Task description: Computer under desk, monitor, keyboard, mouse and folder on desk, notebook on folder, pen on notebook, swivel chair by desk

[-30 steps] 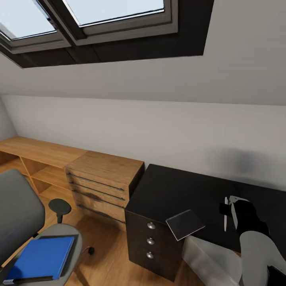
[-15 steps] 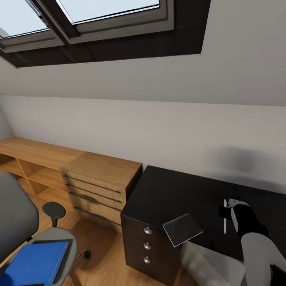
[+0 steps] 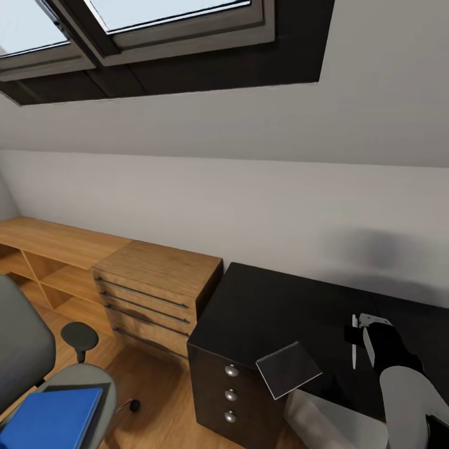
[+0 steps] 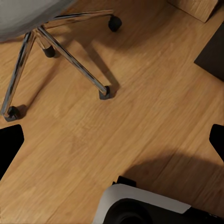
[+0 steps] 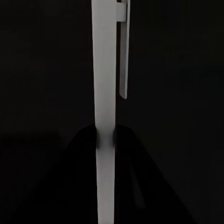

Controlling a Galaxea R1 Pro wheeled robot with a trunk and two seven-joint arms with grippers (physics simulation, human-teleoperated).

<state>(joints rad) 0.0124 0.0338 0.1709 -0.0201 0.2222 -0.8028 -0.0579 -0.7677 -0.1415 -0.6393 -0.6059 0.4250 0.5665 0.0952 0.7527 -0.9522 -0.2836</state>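
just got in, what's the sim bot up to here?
It's tidying a bedroom workspace. The right gripper is over the black desk, shut on the white pen. The notebook sits at the desk's front edge, overhanging it. The blue folder lies on the swivel chair seat, not yet moved to the desk. The left wrist view looks down at the wood floor and the chair's chrome base.

Evenly lit by daylight from 2 skylights (image 3: 125, 25), soft smudged shadow on the grey wall (image 3: 368, 249) above the desk's (image 3: 280, 305) far edge, slightly soft renders.
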